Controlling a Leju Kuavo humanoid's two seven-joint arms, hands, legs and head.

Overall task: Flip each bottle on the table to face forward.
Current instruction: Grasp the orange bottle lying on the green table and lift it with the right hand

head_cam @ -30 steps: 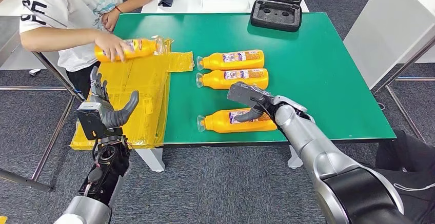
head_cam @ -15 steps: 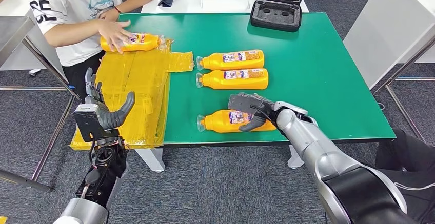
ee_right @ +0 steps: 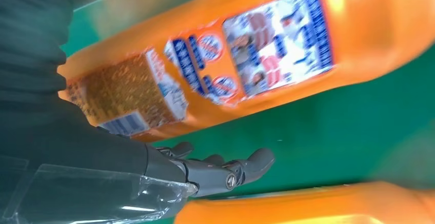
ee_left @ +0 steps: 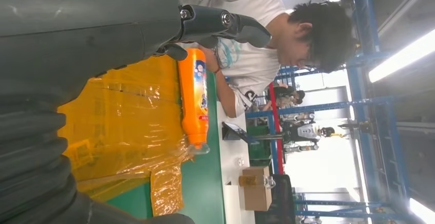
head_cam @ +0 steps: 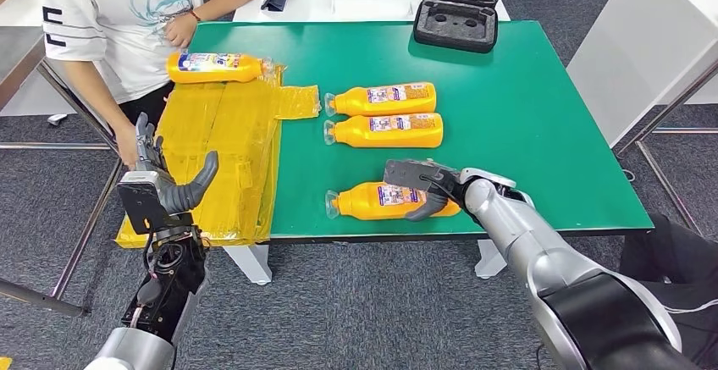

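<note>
Three orange bottles lie on their sides on the green table (head_cam: 525,116), caps to the left: a far one (head_cam: 385,98), a middle one (head_cam: 389,129) and a near one (head_cam: 377,201). A further bottle (head_cam: 212,67) lies on the yellow plastic sheet (head_cam: 224,150), also seen as the bottle (ee_left: 194,98) in the left wrist view. My right hand (head_cam: 419,185) arches over the near bottle's base end, thumb in front of it. In the right wrist view its fingers (ee_right: 225,170) stand clear of the labelled bottle (ee_right: 231,75). My left hand (head_cam: 165,188) is raised and spread, off the table's left front corner.
A person (head_cam: 127,14) stands at the table's far left corner, one arm hanging beside the plastic sheet. A black open case (head_cam: 457,10) sits at the table's far edge. A white table (head_cam: 643,40) stands to the right. The near bottle lies close to the front edge.
The person let go of the bottle on the yellow sheet and drew the arm back. My right hand sank lower over the near bottle and shifted slightly right. My left hand drifted a little left.
</note>
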